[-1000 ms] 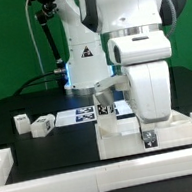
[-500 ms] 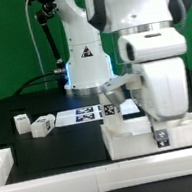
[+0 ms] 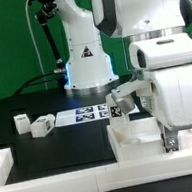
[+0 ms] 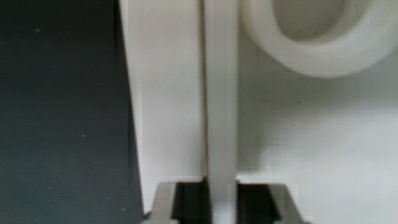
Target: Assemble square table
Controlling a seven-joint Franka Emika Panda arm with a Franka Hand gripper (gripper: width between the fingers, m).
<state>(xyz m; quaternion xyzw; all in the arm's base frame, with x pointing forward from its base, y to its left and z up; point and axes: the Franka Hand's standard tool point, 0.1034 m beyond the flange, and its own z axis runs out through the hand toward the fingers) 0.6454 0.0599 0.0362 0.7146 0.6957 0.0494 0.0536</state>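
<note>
The square table's white slab [image 3: 139,134] lies flat on the black table at the exterior view's right, against the front border wall. My gripper [image 3: 171,144] points down at the middle of its near edge. In the wrist view my gripper [image 4: 215,202] is shut on the slab's thin raised rim [image 4: 208,100], with a dark finger pad [image 4: 178,203] on each side. A round raised ring [image 4: 329,40] on the slab shows beyond. Two short white leg posts [image 3: 22,122] [image 3: 43,124] lie at the exterior view's left. A black-white tag [image 3: 114,109] shows at the slab's far edge.
The marker board [image 3: 87,114] lies flat behind the slab, in front of the arm's base [image 3: 88,70]. A long low white border wall [image 3: 55,168] runs along the front, with a corner at the left [image 3: 1,160]. My wrist body hides the slab's right part.
My gripper has moved toward the exterior view's right, and the slab has slid that way with it. The leg posts have not moved.
</note>
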